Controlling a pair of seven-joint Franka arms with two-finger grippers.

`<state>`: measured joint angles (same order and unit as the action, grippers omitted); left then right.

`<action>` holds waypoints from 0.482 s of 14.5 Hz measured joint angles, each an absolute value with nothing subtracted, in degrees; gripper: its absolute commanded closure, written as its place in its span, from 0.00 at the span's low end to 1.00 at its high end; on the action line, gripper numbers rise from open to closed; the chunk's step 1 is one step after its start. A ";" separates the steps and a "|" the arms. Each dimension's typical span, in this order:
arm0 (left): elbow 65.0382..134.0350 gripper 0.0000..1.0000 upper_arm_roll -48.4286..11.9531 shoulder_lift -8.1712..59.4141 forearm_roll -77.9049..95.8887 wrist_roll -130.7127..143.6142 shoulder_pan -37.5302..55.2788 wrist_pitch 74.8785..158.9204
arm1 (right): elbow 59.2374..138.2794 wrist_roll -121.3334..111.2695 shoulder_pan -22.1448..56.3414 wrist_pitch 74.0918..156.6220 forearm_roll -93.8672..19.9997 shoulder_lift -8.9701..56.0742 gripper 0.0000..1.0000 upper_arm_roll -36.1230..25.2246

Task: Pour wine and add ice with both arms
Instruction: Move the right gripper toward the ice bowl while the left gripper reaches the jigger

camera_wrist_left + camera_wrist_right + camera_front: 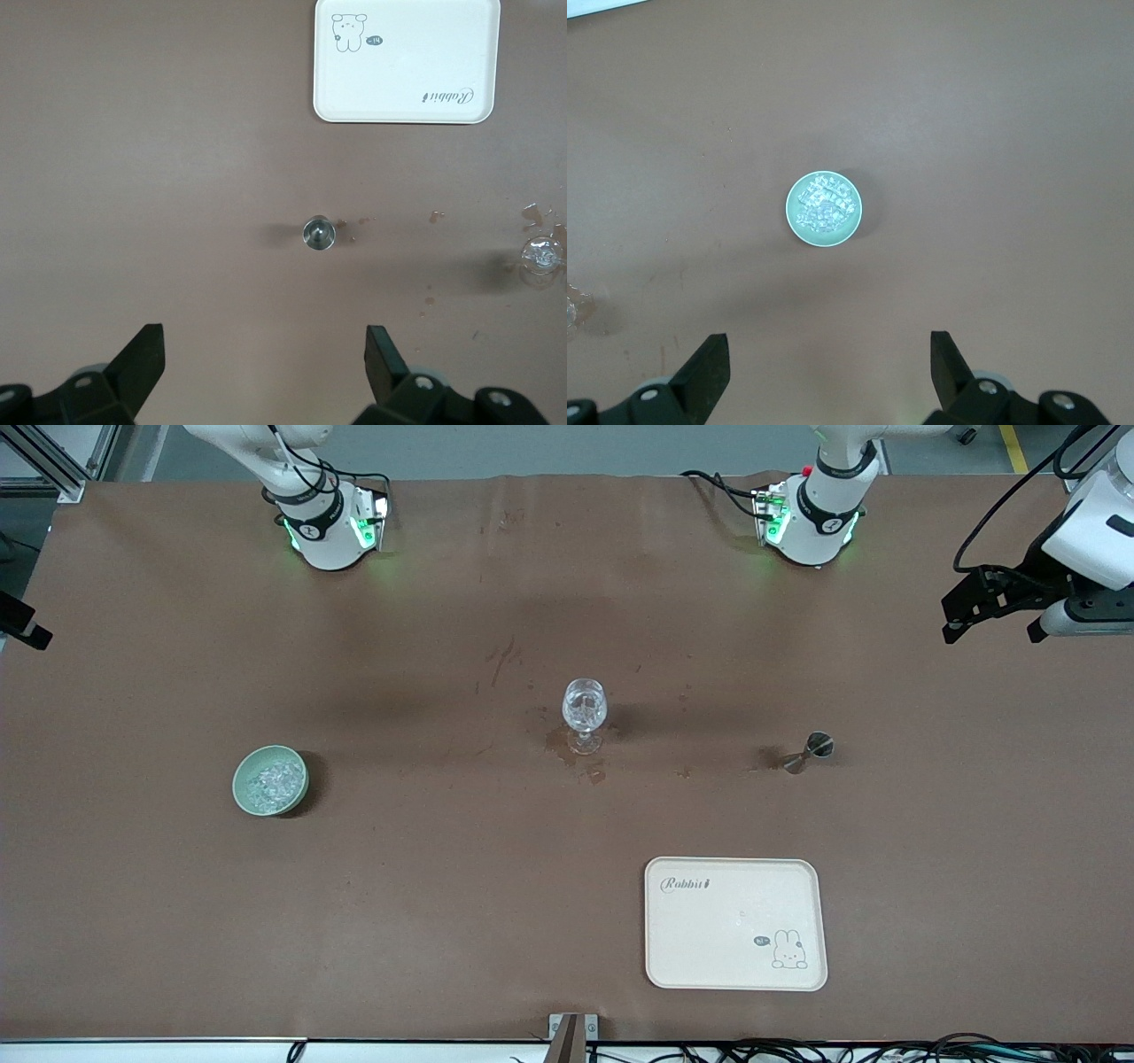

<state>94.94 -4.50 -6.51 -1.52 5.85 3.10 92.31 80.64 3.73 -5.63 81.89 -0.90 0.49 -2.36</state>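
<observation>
Standing upright mid-table, wine glass [585,713]; both grippers' fingers [142,354] [709,359] spread, empty.

A wine glass [585,715] stands near the middle of the table [443,921]. A bowl [270,780] sits toward the right arm's end, slightly nearer the front camera than the glass, with the ice [271,784] in it. A jigger [808,752] stands upright toward the left arm's end (about as far from the front camera as the glass's foot). A tray [735,923] lies nearer the front camera than both glass and jigger, between them along the table.
</observation>
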 measured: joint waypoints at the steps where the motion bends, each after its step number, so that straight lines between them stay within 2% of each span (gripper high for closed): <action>1: 94.94 0.00 -4.51 -6.50 -1.52 5.84 3.10 92.28 | 80.64 3.73 -5.63 81.89 -0.90 0.49 0.00 -2.36; 7: 93.15 0.00 -4.21 -5.35 -1.53 5.83 2.83 92.19 | 80.64 3.74 -5.66 81.89 -0.90 0.49 0.00 -2.38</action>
<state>93.15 -4.21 -5.35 -1.53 5.83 2.83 92.19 80.64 3.74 -5.66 81.89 -0.90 0.49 -2.38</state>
